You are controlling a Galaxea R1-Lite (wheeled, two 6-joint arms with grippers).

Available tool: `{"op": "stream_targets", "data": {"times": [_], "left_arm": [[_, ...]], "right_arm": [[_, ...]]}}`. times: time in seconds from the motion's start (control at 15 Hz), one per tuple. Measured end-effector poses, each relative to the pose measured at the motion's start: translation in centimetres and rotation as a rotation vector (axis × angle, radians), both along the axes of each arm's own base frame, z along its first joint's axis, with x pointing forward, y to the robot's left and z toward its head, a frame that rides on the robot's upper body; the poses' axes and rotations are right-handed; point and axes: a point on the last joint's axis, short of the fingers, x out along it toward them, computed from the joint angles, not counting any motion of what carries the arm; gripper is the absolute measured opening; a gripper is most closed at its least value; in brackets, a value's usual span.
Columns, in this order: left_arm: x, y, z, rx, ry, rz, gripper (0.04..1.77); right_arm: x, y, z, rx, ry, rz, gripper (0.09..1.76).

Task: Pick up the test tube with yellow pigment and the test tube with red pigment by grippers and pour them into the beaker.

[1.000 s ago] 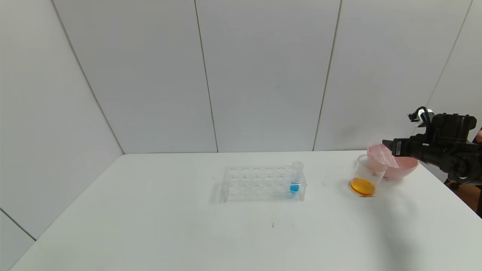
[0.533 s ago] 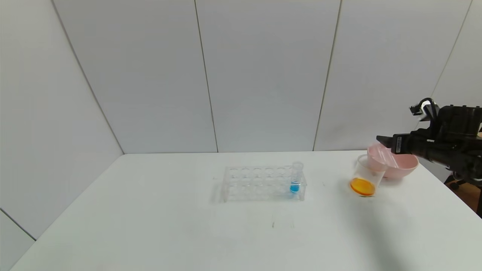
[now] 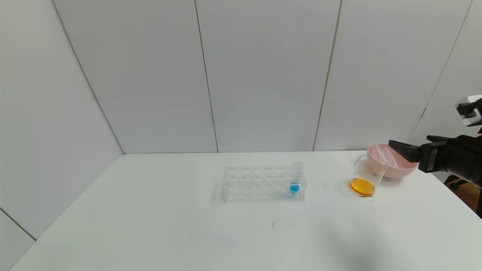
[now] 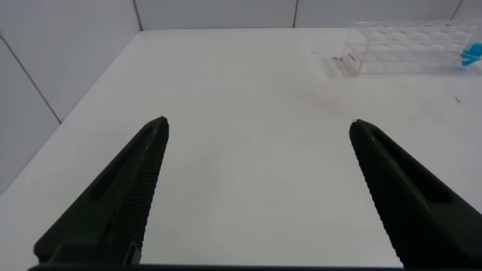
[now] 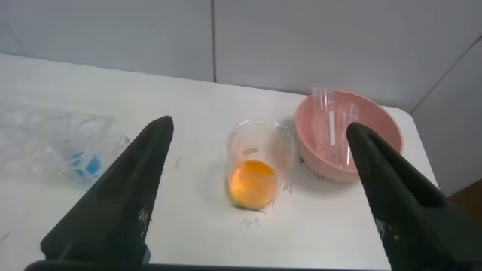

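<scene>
orange liquid in beaker [image 3: 366,176], beside pink bowl [image 3: 395,168] holding empty tubes, right pincer [image 3: 400,147] spread, just right of bowl

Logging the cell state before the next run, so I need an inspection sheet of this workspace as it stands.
Surface: white table, a few faint marks.
Job's things: beaker upright, orange liquid in its bottom; two empty clear test tubes lying in the pink bowl just behind the beaker.
Clutter: clear rack mid-table with one blue-tipped tube upright at its right end.
Grippers: right tool open, empty, beside the bowl; left tool open, empty, over the table's left part.
Cables: nothing seen.
Surroundings: plain grey wall panels.
</scene>
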Motion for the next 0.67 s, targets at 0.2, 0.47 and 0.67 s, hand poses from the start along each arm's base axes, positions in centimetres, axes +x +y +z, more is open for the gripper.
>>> {"op": "stream_targets", "data": {"times": [0.2, 0.47, 0.67], "left_arm": [[0.0, 0.0, 0.0, 0.000, 0.000, 0.000, 1.72], [0.0, 0.0, 0.0, 0.000, 0.000, 0.000, 1.72], [0.0, 0.0, 0.0, 0.000, 0.000, 0.000, 1.72]], "right_arm": [[-6.7, 0.8, 0.7, -0.014, -0.077, 0.054, 1.67], [-15.3, 0.2, 0.7, -0.065, -0.142, 0.051, 1.68], [-21.4, -0.4, 0.2, -0.083, -0.158, 0.040, 1.69]]}}
